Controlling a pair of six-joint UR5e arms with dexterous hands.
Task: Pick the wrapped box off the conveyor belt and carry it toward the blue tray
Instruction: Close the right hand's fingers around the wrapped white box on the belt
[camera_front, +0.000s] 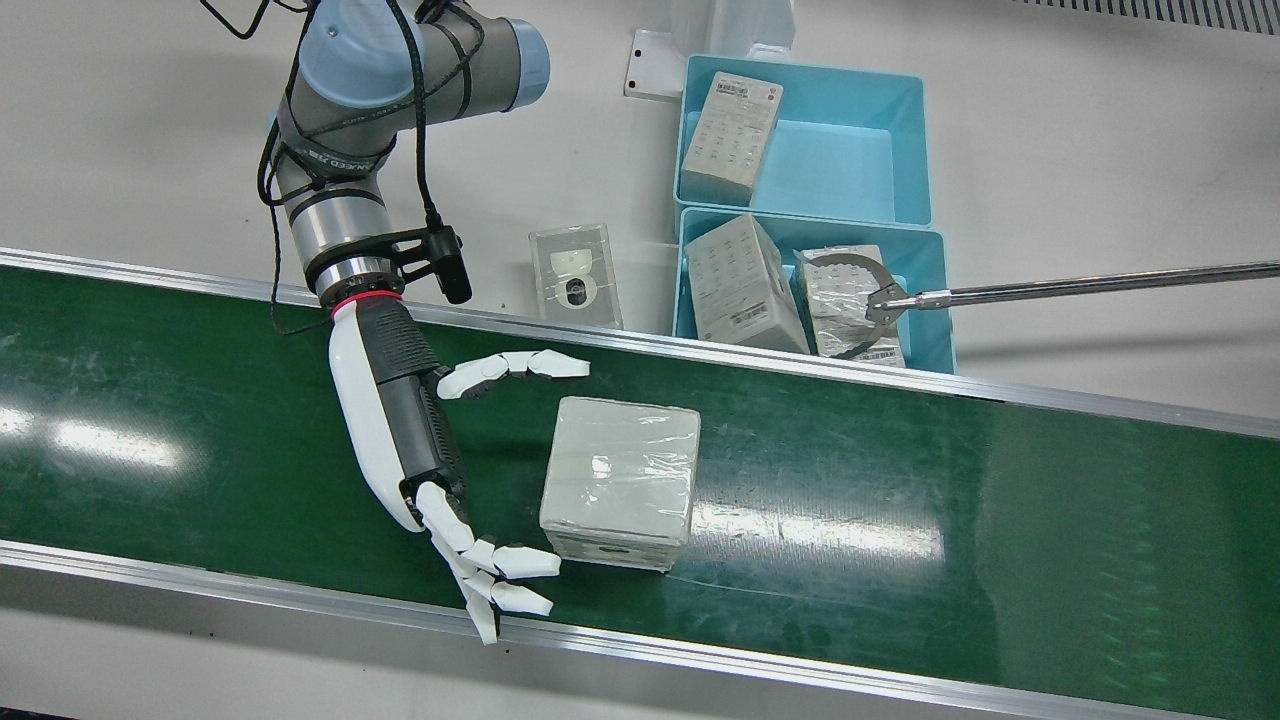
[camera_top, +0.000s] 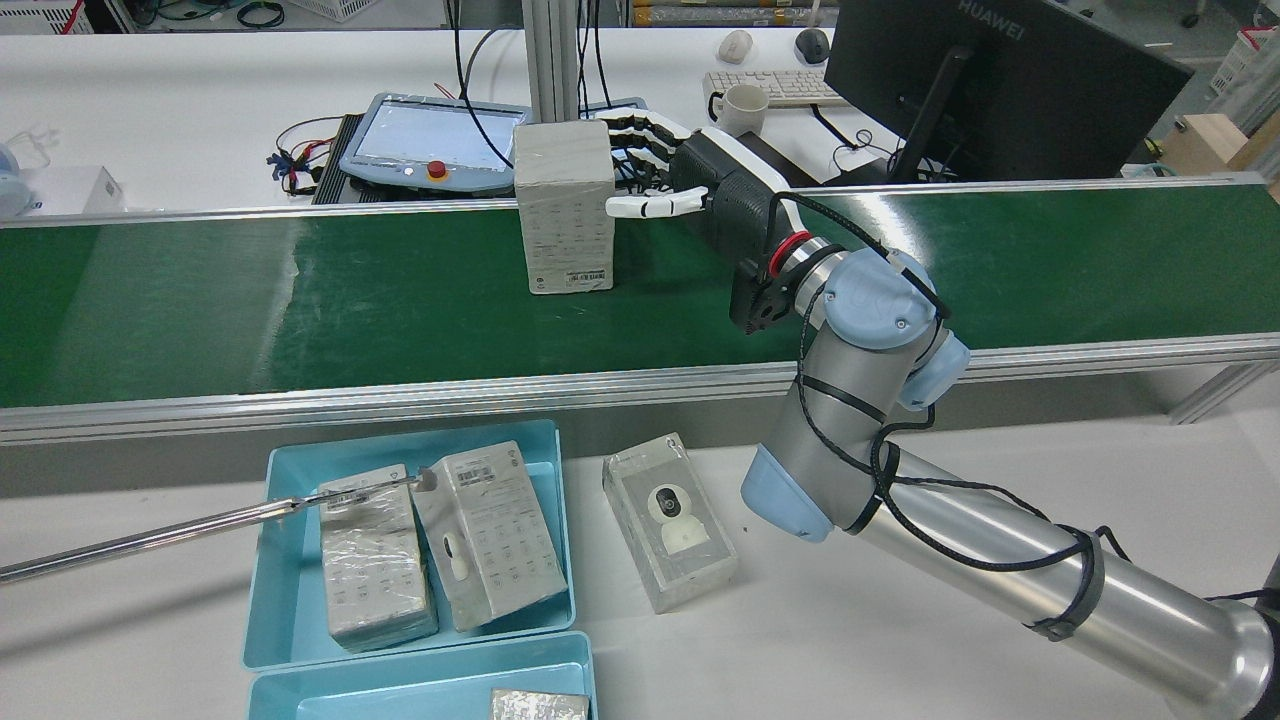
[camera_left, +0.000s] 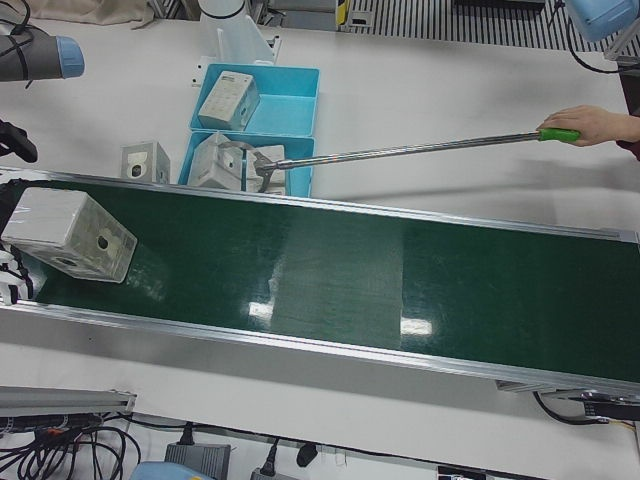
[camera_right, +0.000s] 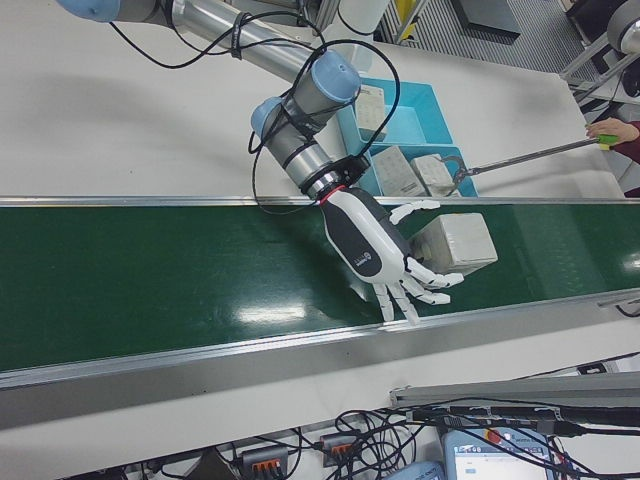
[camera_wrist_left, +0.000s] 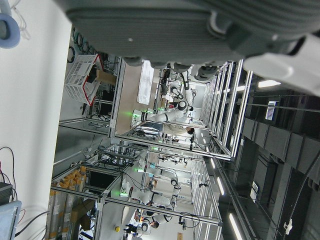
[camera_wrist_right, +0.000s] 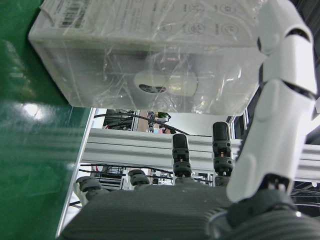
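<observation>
Fingers (camera_front: 520, 365) of the right hand (camera_front: 420, 440) are spread wide apart and hold nothing, cupped around open air just beside the wrapped box (camera_front: 620, 480), which stands upright on the green conveyor belt (camera_front: 900, 520). One finger reaches along the side of the box nearer the trays and the rest curl near the belt's outer rail, so the palm faces the box's flank with a gap between them; that posture looks chosen to bracket the box from two opposite faces before closing. In the right hand view the box fills the space ahead of the palm, its plastic wrap wrinkled and glossy (a slick surface that may slide under the fingers unless they press squarely on flat faces). Standing tall on a narrow base, it could also tip if pushed on one side first. Across the belt's inner rail, on the white tabletop (camera_front: 1100, 150), sit two blue trays; the nearer blue tray (camera_front: 925, 250) already holds two wrapped boxes, while a person's hand (camera_left: 590, 125) works a long reacher pole (camera_front: 1100, 285) whose claw rests on one of them, probably tidying them to keep room. Another camera box (camera_front: 575, 275) lies flat on the tabletop beside the trays. The left hand shows only as a dark palm edge in its own camera, aimed away from the belt, and I cannot tell how its fingers stand. By my reading, the grasp has not yet begun.
</observation>
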